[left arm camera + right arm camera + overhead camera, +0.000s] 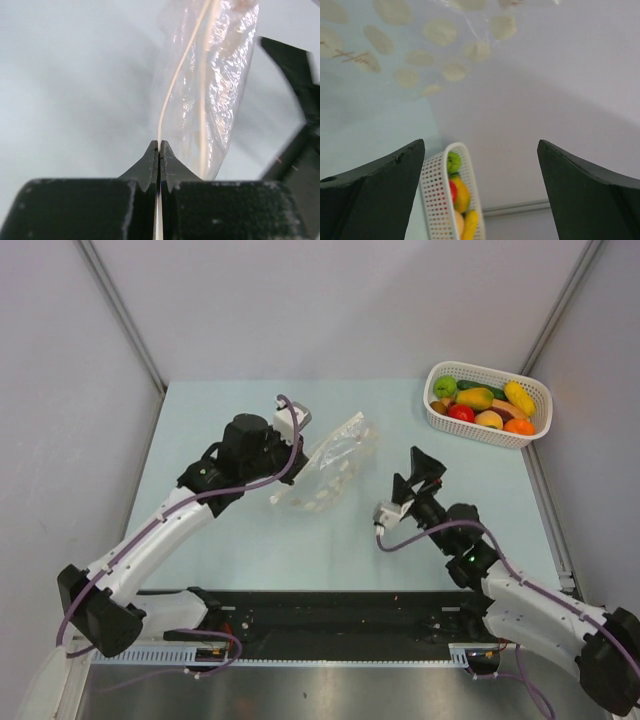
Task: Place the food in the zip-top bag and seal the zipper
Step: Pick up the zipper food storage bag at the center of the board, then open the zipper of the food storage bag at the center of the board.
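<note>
The clear dotted zip-top bag point(328, 468) is held up in the air over mid-table by my left gripper. My left gripper point(292, 427) is shut on the bag's edge; in the left wrist view the jaws point(159, 146) pinch the thin pale zipper strip point(176, 80) and the bag point(220, 75) hangs beyond. My right gripper point(425, 472) is open and empty, to the right of the bag and apart from it; its wrist view shows the dotted bag point(440, 35) above. The food point(487, 408), green, yellow, red and orange toy pieces, sits in the white basket point(487, 435) at the back right, also seen in the right wrist view point(457, 192).
The white lattice basket point(436, 200) stands at the table's back right corner near the grey wall. Metal frame posts point(120, 310) rise at both back sides. A black rail point(330, 625) runs along the near edge between the arm bases.
</note>
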`<state>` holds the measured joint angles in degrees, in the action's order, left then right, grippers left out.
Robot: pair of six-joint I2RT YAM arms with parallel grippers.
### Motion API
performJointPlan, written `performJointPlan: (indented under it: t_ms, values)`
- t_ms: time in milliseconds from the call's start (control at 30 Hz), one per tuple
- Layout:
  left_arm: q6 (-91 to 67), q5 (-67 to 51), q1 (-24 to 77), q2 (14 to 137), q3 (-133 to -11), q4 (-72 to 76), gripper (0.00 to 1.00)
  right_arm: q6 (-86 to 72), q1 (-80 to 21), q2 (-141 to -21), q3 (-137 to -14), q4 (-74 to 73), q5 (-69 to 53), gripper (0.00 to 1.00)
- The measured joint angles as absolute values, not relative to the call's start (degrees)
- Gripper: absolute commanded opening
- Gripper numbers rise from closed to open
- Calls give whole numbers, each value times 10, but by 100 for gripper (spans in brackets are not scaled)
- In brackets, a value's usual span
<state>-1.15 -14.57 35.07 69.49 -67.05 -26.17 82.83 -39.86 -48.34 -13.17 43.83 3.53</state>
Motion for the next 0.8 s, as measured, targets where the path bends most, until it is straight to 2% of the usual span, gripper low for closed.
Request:
performJointPlan:
  t_ms: [167, 367, 600, 733, 800]
  values:
    - [4, -16, 397, 696, -676, -256, 0, 593, -372, -485, -362, 116, 53, 100]
    - [-61, -23, 419, 803, -689, -258, 0, 286, -303, -584, -577, -136, -48, 91]
    - [-196, -61, 419, 922, -696, -223, 0, 2, -161, -661, -587, -283, -218, 81]
    - [-255, -79, 419, 962, -706, -194, 0, -118, -128, -684, -566, -290, -271, 83]
    - [-277, -84, 420, 976, -717, -185, 0, -166, -128, -690, -553, -278, -285, 79]
